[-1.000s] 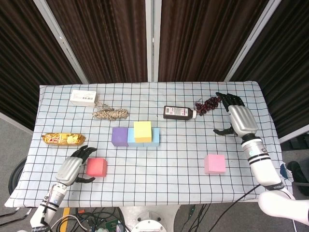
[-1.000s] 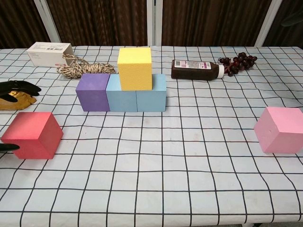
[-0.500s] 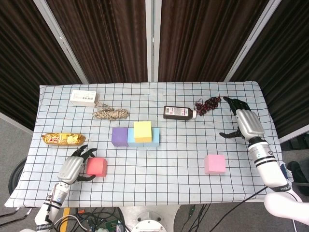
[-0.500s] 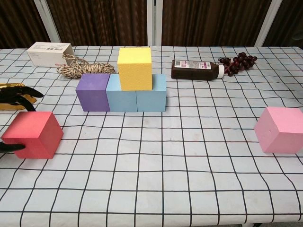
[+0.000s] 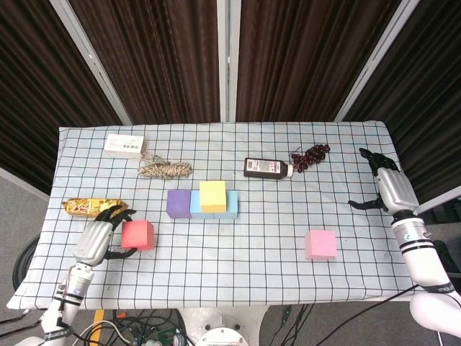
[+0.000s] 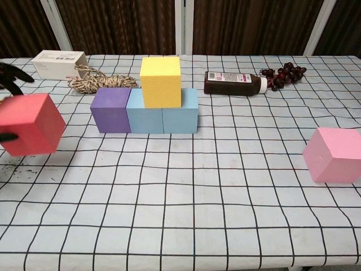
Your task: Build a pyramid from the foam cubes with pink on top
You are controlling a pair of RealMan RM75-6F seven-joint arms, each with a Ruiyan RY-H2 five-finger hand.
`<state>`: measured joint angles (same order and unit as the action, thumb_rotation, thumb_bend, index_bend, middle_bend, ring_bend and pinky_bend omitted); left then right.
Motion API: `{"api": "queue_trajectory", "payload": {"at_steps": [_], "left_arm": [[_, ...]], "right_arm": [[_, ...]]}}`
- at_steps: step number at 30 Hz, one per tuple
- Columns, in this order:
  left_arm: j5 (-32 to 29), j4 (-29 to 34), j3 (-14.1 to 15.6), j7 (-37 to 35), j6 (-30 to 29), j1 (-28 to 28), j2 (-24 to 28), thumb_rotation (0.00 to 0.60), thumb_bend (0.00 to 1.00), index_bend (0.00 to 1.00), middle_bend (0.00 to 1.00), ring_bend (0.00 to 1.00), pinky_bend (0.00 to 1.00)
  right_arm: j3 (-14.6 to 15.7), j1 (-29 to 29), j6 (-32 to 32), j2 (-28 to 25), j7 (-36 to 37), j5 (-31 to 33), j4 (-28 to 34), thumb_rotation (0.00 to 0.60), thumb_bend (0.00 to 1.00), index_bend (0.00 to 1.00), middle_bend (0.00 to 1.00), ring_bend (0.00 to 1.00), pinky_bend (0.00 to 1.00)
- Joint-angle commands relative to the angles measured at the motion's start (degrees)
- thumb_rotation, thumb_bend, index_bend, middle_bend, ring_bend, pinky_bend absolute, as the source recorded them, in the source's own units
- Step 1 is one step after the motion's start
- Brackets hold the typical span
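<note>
My left hand [image 5: 96, 238] grips the red cube [image 5: 137, 235] [image 6: 29, 124], which hangs clear of the cloth at the left. A purple cube [image 5: 178, 203] [image 6: 111, 109] and two light blue cubes [image 5: 215, 207] [image 6: 162, 111] stand in a row, with a yellow cube [image 5: 212, 196] [image 6: 161, 81] on top of the blue ones. The pink cube [image 5: 320, 244] [image 6: 332, 154] sits alone at the right. My right hand [image 5: 390, 187] hovers with its fingers spread at the table's right edge, holding nothing, well away from the pink cube.
A dark bottle [image 5: 266, 168] lies on its side behind the row, with a bunch of dark grapes [image 5: 310, 155] beside it. A coil of rope [image 5: 166, 169] and a white box [image 5: 124, 145] lie at the back left. A snack packet [image 5: 83, 207] lies by my left hand.
My left hand closed on the red cube and lifted it off the cloth. My right hand drew back to the right, toward the table edge.
</note>
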<state>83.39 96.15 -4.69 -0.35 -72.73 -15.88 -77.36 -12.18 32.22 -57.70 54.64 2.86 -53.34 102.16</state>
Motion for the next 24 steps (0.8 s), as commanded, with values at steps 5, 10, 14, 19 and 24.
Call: {"api": "queue_trajectory", "payload": {"at_steps": [5,10,14,19,24], "left_arm": [[-5.61,7.48,-7.02,1.11,0.67,-3.36,6.17,0.6,0.16,0.22,0.49,0.15,0.18],[-11.52,8.34,-9.76,2.37,6.63,-7.95,5.21,0.6,0.16,0.23,0.49,0.15,0.18],[-14.76,6.58,-10.97,3.22,10.15,-11.58,2.14,0.6,0.16,0.23,0.49,0.15,0.18],[-16.84,3.57,-11.79,4.79,12.54,-15.52,-2.13,0.6,0.16,0.23,0.49,0.15,0.18],[-17.72,0.88,-12.12,4.96,13.38,-17.7,-4.51,0.6,0.16,0.23,0.49,0.16,0.18]], "right_arm": [[0.34,-1.62,0.53,-0.87,1.36,-1.26,-0.12,0.6,0.01,0.0,0.12,0.0,0.0],[-0.35,-1.79,0.53,-1.42,1.48,-2.17,0.57,0.6,0.01,0.0,0.13,0.0,0.0],[-0.86,-1.69,0.53,-1.86,0.93,-2.29,1.39,0.6,0.01,0.0,0.13,0.0,0.0],[-1.28,-1.55,0.68,-2.17,0.22,-2.25,2.36,0.6,0.01,0.0,0.13,0.0,0.0],[-1.51,-1.55,0.58,-2.18,-0.29,-2.61,2.94,0.6,0.01,0.0,0.13,0.0,0.0]]}}
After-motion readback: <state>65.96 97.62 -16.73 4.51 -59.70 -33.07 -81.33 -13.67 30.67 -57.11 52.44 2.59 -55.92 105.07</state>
